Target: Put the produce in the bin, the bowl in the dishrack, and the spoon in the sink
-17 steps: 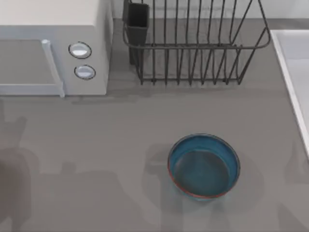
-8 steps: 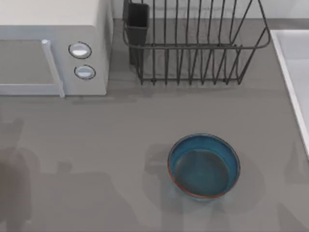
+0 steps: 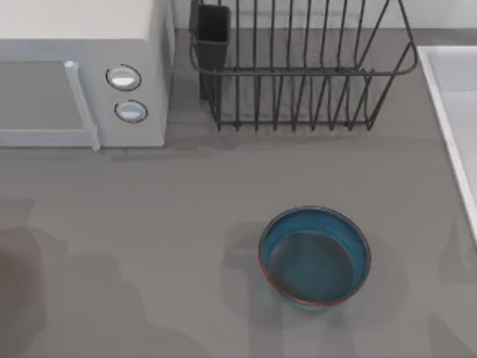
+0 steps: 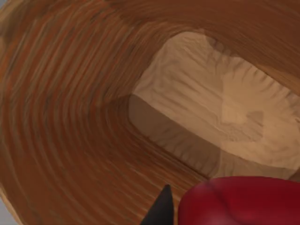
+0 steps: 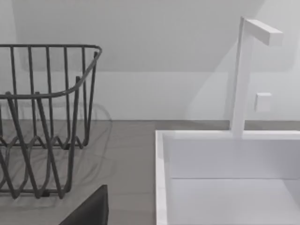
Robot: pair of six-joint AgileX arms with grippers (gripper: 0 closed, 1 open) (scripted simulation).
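Glossy red produce [image 4: 243, 201] over wooden bin [image 4: 84, 117]

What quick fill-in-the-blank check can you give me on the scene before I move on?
1. The bowl sits upright on the table, and its glaze is ____.
2. In the top view, the dishrack stands to the ____ of the microwave.
3. In the left wrist view, the produce is over a ____ bin.
4. The tap rises from the rim of the ____.

Missing words: blue; right; wooden; sink
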